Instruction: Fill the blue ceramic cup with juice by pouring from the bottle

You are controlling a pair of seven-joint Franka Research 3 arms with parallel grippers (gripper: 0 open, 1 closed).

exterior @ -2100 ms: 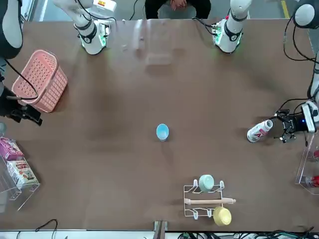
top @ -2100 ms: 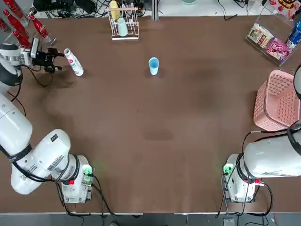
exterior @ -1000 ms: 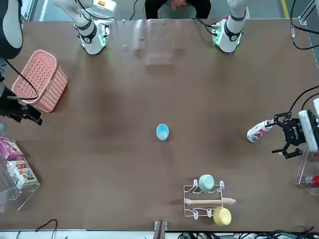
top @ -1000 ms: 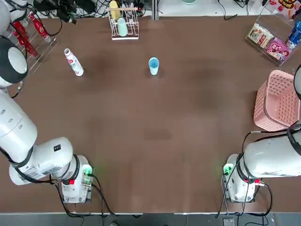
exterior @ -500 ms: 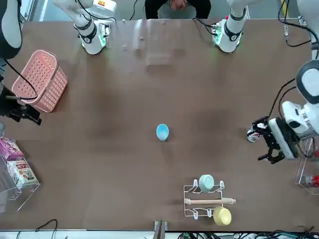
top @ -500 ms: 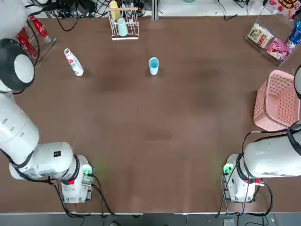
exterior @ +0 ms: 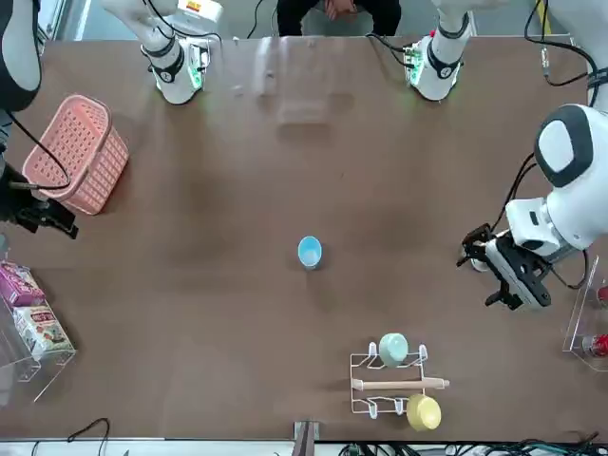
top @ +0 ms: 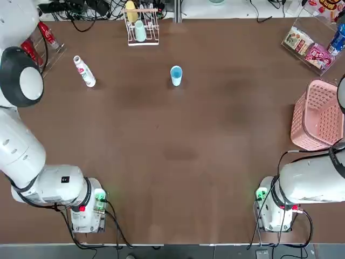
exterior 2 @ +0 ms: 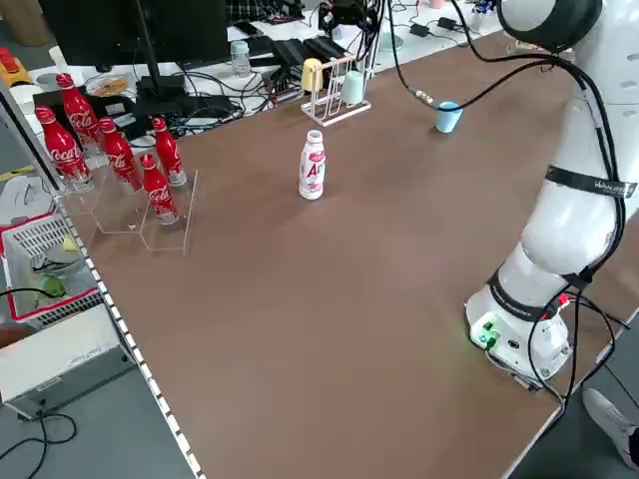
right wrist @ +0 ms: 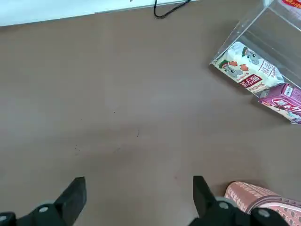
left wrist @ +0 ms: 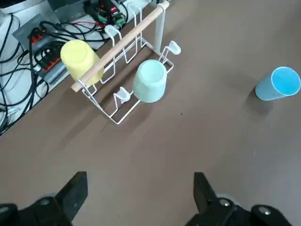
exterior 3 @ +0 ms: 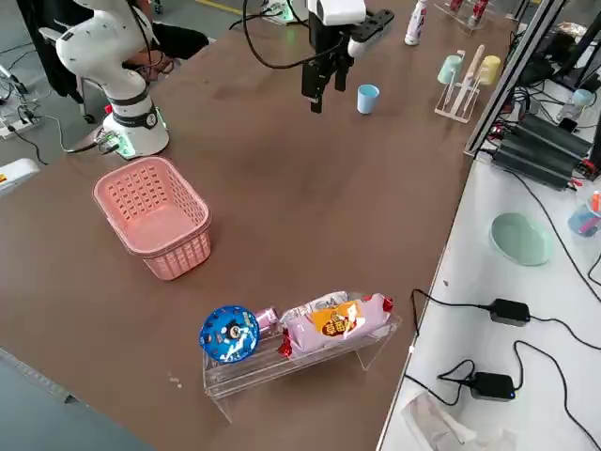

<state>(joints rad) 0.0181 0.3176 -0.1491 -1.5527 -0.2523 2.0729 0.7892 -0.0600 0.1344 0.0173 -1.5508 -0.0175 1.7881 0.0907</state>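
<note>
Left gripper hangs wide open & empty near the upright bottle, well apart from the blue cup; a badly aligned approach can knock this tall bottle over; right gripper is parked open, empty

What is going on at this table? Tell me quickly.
Nothing is being held. The white juice bottle with red print stands upright near the table's left edge. The left gripper hangs open in the air near it. The blue ceramic cup stands apart, mid-table; its contents cannot be made out. The right gripper is open too, raised near the pink plastic basket.
</note>
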